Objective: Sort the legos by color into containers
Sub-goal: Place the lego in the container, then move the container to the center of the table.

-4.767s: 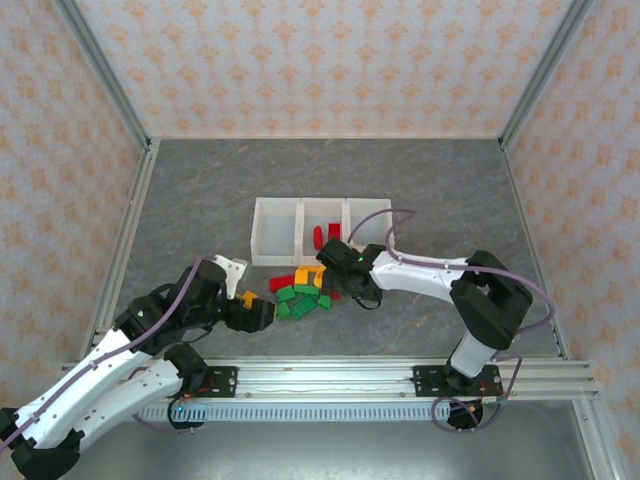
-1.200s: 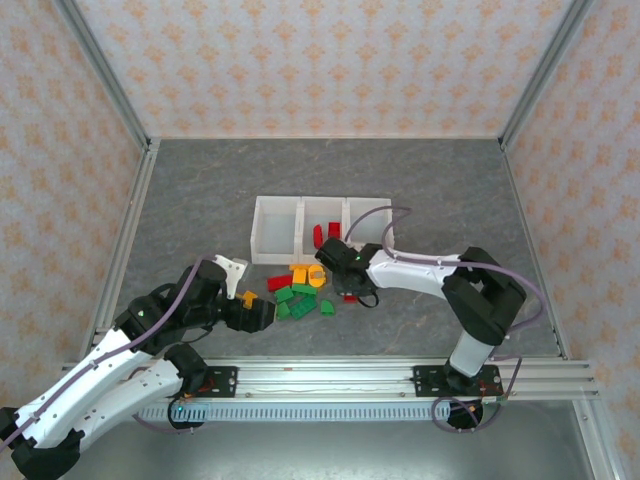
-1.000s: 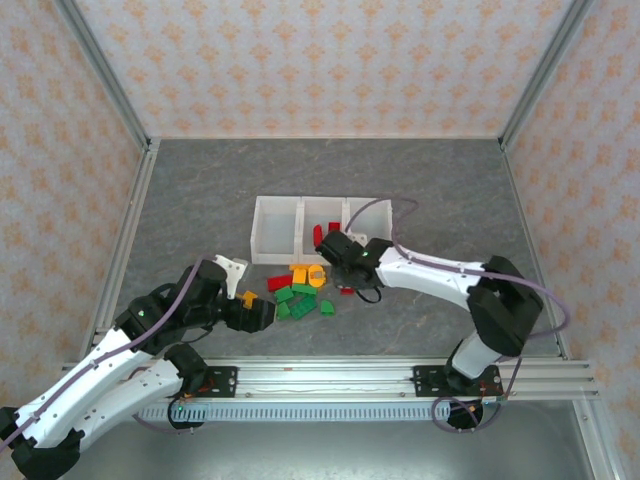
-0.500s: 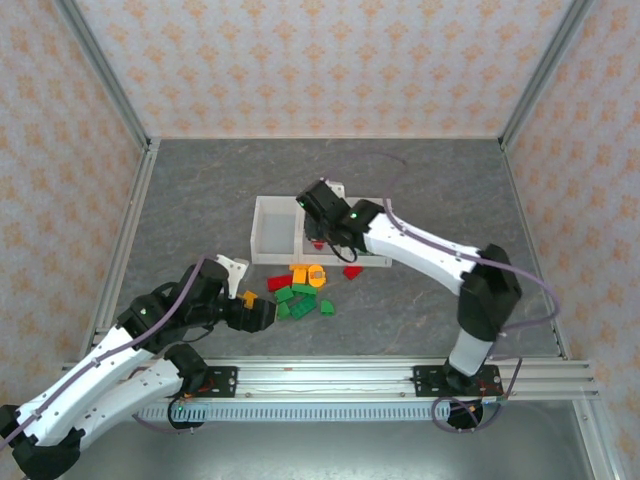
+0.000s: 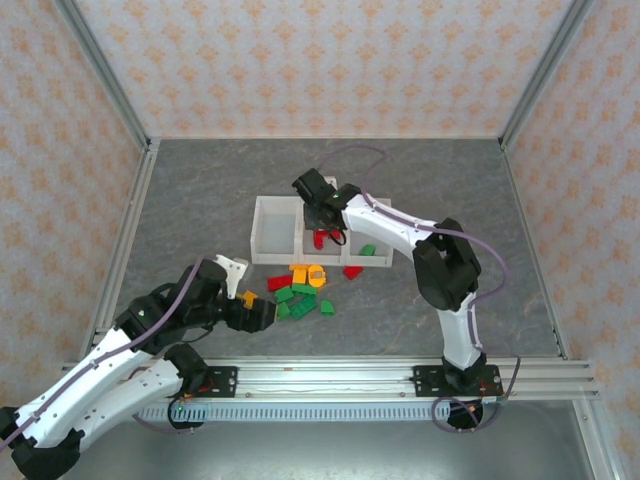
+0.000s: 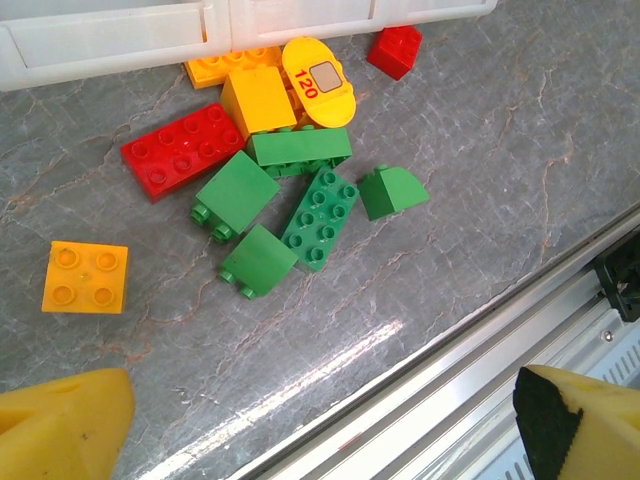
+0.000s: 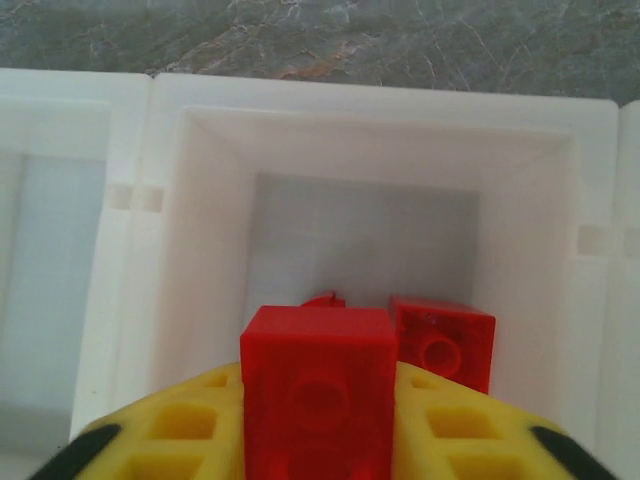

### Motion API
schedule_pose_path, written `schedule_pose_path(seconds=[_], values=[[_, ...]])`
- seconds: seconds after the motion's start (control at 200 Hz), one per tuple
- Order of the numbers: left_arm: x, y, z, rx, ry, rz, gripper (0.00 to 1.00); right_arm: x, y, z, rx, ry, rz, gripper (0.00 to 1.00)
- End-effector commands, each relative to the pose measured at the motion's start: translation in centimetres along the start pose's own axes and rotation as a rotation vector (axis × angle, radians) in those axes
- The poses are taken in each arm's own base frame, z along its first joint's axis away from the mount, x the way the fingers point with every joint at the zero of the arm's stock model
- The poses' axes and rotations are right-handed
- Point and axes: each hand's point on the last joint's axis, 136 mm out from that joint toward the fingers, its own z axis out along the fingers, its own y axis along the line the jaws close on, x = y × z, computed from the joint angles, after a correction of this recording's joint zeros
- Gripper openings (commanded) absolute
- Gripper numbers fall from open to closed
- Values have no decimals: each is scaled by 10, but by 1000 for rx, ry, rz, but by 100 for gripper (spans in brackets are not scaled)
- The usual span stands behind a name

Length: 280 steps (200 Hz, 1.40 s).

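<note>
Right wrist: right tool [image 7: 318, 430] clamped on red brick [image 7: 316, 370], pads flush against both its sides. Directly under and ahead of tool: middle bin [image 7: 360, 110], second red brick [image 7: 442, 340] inside, just past held one. Reason for hover here: red joins red, drop looks next.

Left wrist: left tool [image 6: 320, 420] spread wide, holding nothing, poised above counter [image 6: 480, 150]. Loose pile ahead of pads: green bricks [image 6: 320, 215] nearest, yellow square brick [image 6: 85, 277] off to one side. Likely idle for now.
</note>
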Motion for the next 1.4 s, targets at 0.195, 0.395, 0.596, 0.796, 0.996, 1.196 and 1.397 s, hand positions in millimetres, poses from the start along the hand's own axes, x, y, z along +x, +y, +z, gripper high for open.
schedule_pose_path(seconds=[0.195,0.395,0.596,0.796,0.996,1.196,1.397], values=[[-5,-6,1,18,-3,13,99,-1,-9,-26,-14,-29,-13,72],[-5,-5,2,12,0,10,99,9,-21,-57,-65,-64,27,80],[-5,-4,2,6,1,7,99,34,-36,-84,-121,-53,116,79],[-5,-5,2,6,0,7,99,62,-49,-106,-198,-42,217,73],[-6,-5,1,7,-7,7,99,96,-66,-98,-220,-28,222,75],[-7,-5,0,10,-12,6,99,120,-74,-83,-194,37,181,85],[-6,-5,-1,10,-17,5,99,133,-91,-60,-169,73,169,97]])
